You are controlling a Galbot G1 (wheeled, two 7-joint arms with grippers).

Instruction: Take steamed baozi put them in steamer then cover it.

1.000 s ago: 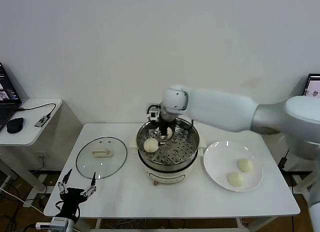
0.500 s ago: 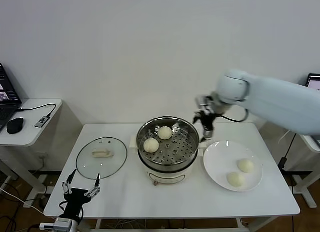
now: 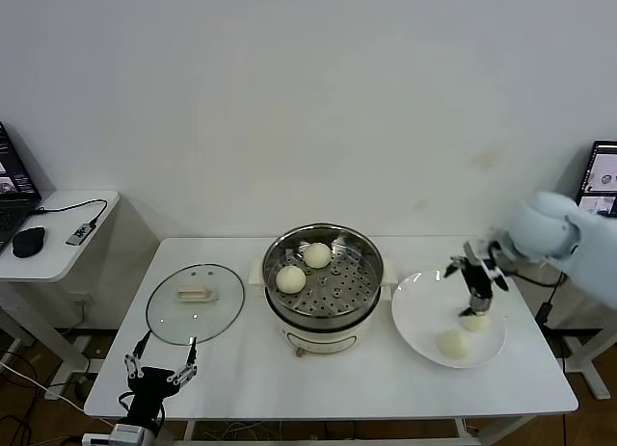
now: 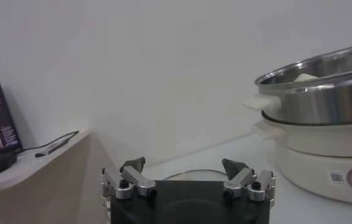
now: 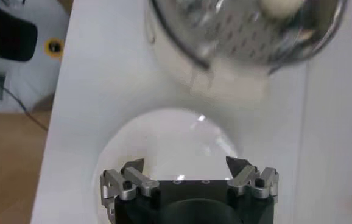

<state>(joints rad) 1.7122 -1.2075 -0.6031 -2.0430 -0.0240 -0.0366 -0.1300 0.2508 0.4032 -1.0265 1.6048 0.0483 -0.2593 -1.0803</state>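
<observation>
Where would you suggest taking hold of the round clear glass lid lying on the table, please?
Grip the cream-white oblong handle at the centre of the round clear glass lid, coming straight down from above. The lid lies flat, so its rim offers no purchase; close the fingers across the handle's narrow width. The open left gripper is nearest.

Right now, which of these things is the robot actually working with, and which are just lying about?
Part of the job: two baozi in the steamer, two more on the white plate, glass lid, open right gripper.

Lying about: mouse, laptop, side table.
</observation>
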